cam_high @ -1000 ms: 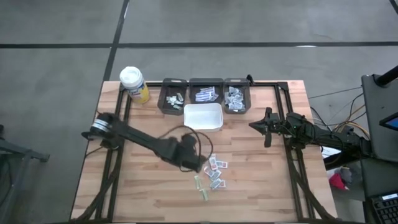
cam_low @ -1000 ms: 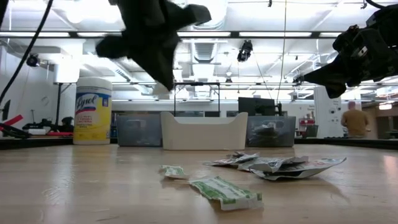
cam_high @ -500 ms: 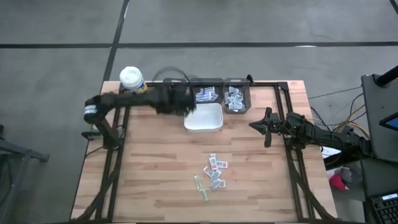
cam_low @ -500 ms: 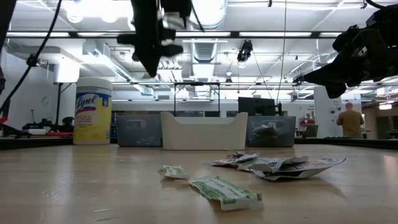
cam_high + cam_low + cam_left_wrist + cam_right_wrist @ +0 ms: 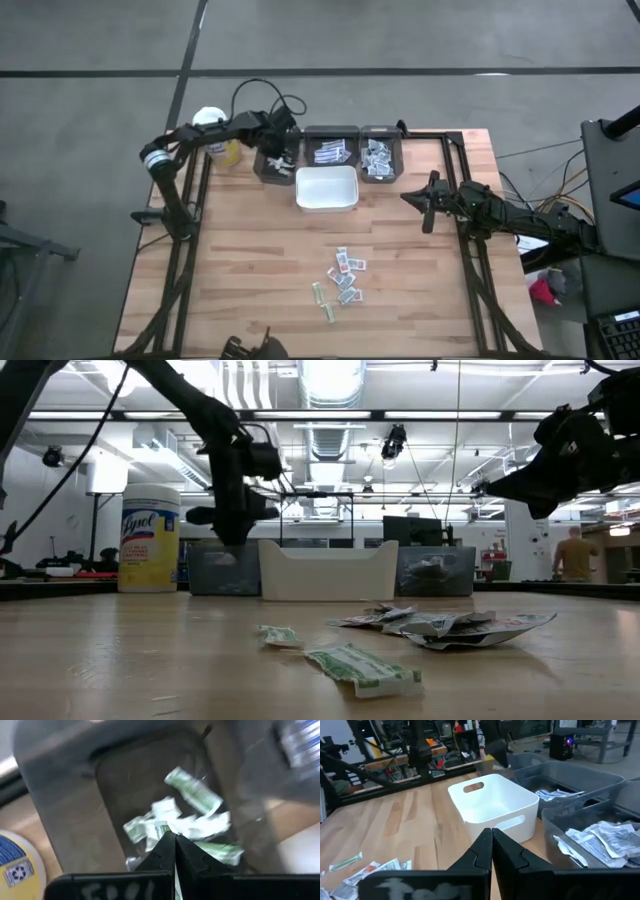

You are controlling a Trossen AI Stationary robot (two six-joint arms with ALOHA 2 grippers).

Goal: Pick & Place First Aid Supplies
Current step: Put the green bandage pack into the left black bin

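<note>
The first aid supplies are small white packets. A loose pile of them lies flat on the wooden table, and more fill three grey bins at the far edge. My left gripper hangs shut over the left bin, pointing steeply down, with a white-and-green packet at its fingertips. Below it the bin holds green-printed packets. My right gripper waits shut and level at the table's right side, facing the white tray. My left gripper pinches a small white-and-green packet between its two fingertips. It comes from above, slanting down, and the packet sits clear above the bin's contents. The fingers hide which part of the packet they are on.
A white tray stands just in front of the bins. The middle bin and right bin hold more packets. A yellow bottle with a white cap stands at the far left corner, partly behind my left arm.
My left gripper has swung from beside the pile at mid-table toward the far edge and the left. It passed the white tray's far left corner, ended over the left bin, and turned slightly on the way. It stayed shut throughout.
</note>
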